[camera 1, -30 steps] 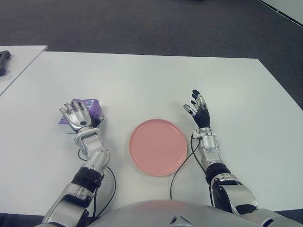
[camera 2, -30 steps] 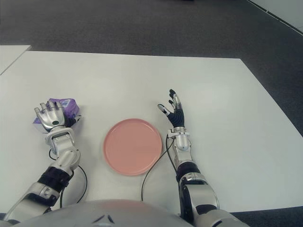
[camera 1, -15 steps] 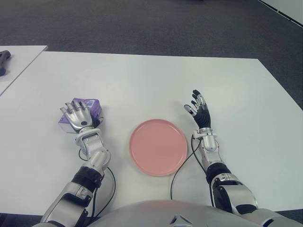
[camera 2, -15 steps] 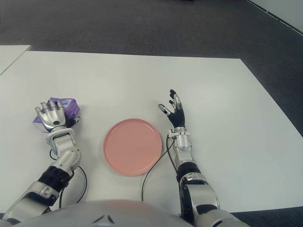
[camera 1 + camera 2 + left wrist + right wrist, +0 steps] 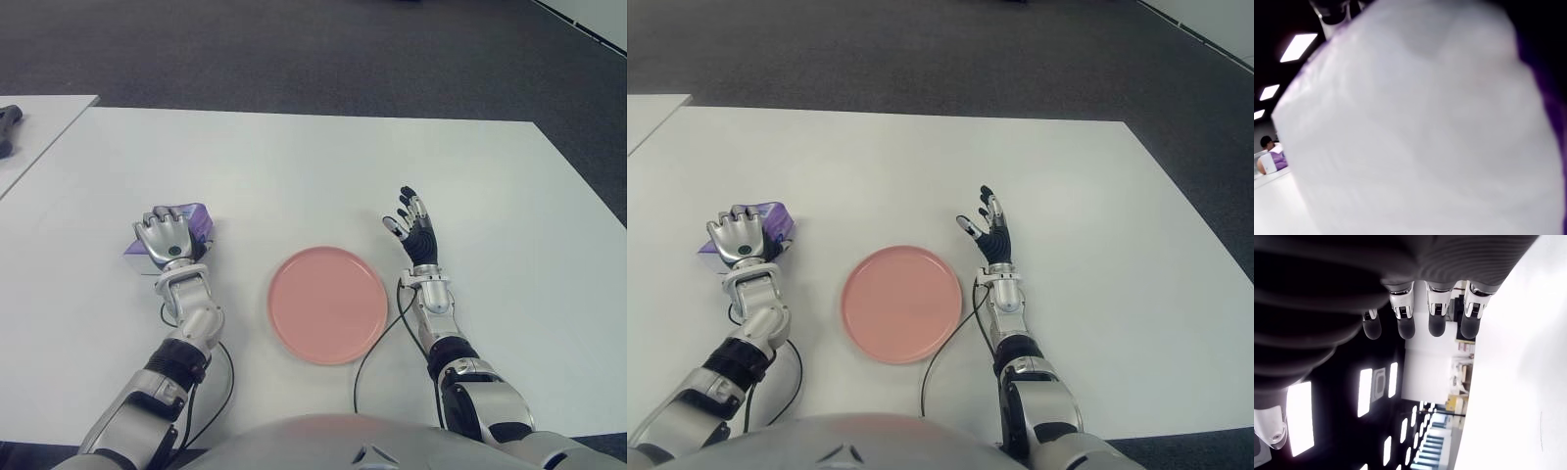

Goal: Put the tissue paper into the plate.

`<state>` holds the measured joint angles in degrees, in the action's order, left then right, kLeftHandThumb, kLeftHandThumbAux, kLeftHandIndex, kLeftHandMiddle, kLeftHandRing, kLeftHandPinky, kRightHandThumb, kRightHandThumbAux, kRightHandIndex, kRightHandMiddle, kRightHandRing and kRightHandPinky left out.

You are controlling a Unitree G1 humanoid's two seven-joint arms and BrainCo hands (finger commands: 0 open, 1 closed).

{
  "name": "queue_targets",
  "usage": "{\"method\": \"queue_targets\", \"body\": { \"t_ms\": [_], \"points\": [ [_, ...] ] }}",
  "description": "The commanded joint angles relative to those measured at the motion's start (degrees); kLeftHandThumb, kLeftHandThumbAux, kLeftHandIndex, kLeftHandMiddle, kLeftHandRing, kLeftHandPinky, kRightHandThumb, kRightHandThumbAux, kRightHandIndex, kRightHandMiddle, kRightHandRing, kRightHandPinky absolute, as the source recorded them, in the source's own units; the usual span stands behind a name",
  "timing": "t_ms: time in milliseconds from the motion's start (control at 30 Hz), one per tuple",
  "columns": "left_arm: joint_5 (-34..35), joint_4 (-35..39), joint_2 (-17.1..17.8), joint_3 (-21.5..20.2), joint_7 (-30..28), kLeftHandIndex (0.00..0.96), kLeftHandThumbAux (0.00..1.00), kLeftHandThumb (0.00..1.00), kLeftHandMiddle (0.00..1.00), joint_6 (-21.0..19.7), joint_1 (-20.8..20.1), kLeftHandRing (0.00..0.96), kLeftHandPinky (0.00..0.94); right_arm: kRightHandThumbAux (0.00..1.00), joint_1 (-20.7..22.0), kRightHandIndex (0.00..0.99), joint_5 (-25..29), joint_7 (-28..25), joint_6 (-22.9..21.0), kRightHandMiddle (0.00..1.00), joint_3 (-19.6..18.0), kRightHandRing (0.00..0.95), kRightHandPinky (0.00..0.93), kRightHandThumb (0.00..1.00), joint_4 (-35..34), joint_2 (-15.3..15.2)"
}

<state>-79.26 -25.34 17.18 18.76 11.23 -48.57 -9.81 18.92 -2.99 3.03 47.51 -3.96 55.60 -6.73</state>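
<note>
White table [image 5: 294, 166]: left hand [image 5: 165, 238] gripping soft tissue pack [image 5: 197, 219].

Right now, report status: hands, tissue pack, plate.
Left hand curled over the purple plastic-wrapped tissue pack on the white table, left of the round pink plate. Right hand open, beside the plate's right. Plate bare, path unobstructed.

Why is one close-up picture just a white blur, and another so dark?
Left wrist view: the tissue pack in the left hand fills the lens, too near to focus. Right wrist view: the right hand is backlit, its open fingers dark against ceiling lights.
</note>
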Motion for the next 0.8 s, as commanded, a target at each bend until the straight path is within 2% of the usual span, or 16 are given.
{"method": "queue_targets", "body": {
  "t_ms": [33, 67, 133, 233, 433, 533, 667, 700, 767, 800],
  "points": [
    [6.5, -1.7, -0.8, 0.0, 1.4, 0.354, 0.702, 0.526, 0.479, 3.2, 3.7, 0.509, 0.588, 0.52, -5.2, 0.0, -0.5, -0.3, 0.0, 0.0, 0.0, 0.0, 0.005, 0.0, 3.9, -0.3],
    [6.9, -1.6, -0.8, 0.0, 1.9, 0.361, 0.694, 0.635, 0.502, 3.4, 3.8, 0.537, 0.613, 0.52, -5.2, 0.0, -0.5, -0.3, 0.0, 0.0, 0.0, 0.0, 0.005, 0.0, 3.9, -0.3],
    [8.3, -1.1, -0.6, -0.3, 3.2, 0.37, 0.685, 0.733, 0.528, 4.4, 4.1, 0.574, 0.645, 0.52, -5.2, 0.0, -0.5, -0.3, 0.0, 0.0, 0.0, 0.0, 0.005, 0.0, 3.9, -0.4],
    [11.8, 0.5, -0.1, -1.4, 3.3, 0.386, 0.675, 0.806, 0.559, 7.5, 4.6, 0.632, 0.695, 0.52, -5.2, 0.0, -0.4, -0.4, 0.0, 0.0, -0.1, 0.0, 0.005, 0.0, 3.9, -0.4],
    [16.2, 2.5, 1.0, -2.2, 2.1, 0.402, 0.667, 0.843, 0.578, 10.9, 5.2, 0.698, 0.762, 0.52, -5.2, 0.0, -0.4, -0.4, 0.0, 0.0, -0.1, 0.0, 0.005, 0.0, 3.9, -0.4],
    [19.3, 2.5, 1.7, -3.2, 4.4, 0.428, 0.665, 0.849, 0.517, 14.6, 5.5, 0.743, 0.815, 0.52, -5.1, 0.0, -0.3, -0.5, 0.0, 0.0, -0.2, 0.0, 0.005, 0.0, 4.1, -0.5],
    [21.2, 2.1, 2.0, -3.8, 6.6, 0.45, 0.665, 0.851, 0.47, 17.4, 5.7, 0.778, 0.839, 0.52, -5.0, 0.0, -0.3, -0.6, 0.0, 0.0, -0.2, 0.0, 0.005, 0.0, 4.2, -0.5],
    [21.7, 1.8, 2.1, -3.9, 7.1, 0.452, 0.665, 0.851, 0.465, 18.1, 5.6, 0.783, 0.842, 0.52, -11.0, 0.0, 4.1, -3.0, -7.7, 0.0, 0.6, 0.0, 0.005, 0.0, -12.9, -0.7],
    [22.6, 1.2, 2.6, -4.1, 7.7, 0.454, 0.665, 0.852, 0.461, 19.6, 5.5, 0.788, 0.844, 0.607, -20.1, 0.001, 11.0, -5.7, -20.9, 0.0, 1.9, 0.0, 0.002, 0.0, -39.5, -1.5],
    [23.1, 0.8, 2.9, -4.2, 8.0, 0.454, 0.665, 0.852, 0.459, 20.4, 5.4, 0.792, 0.844, 0.655, -22.9, 0.003, 13.2, -6.1, -25.7, 0.0, 2.4, 0.0, 0.001, 0.0, -48.0, -2.0]
  ]
}}
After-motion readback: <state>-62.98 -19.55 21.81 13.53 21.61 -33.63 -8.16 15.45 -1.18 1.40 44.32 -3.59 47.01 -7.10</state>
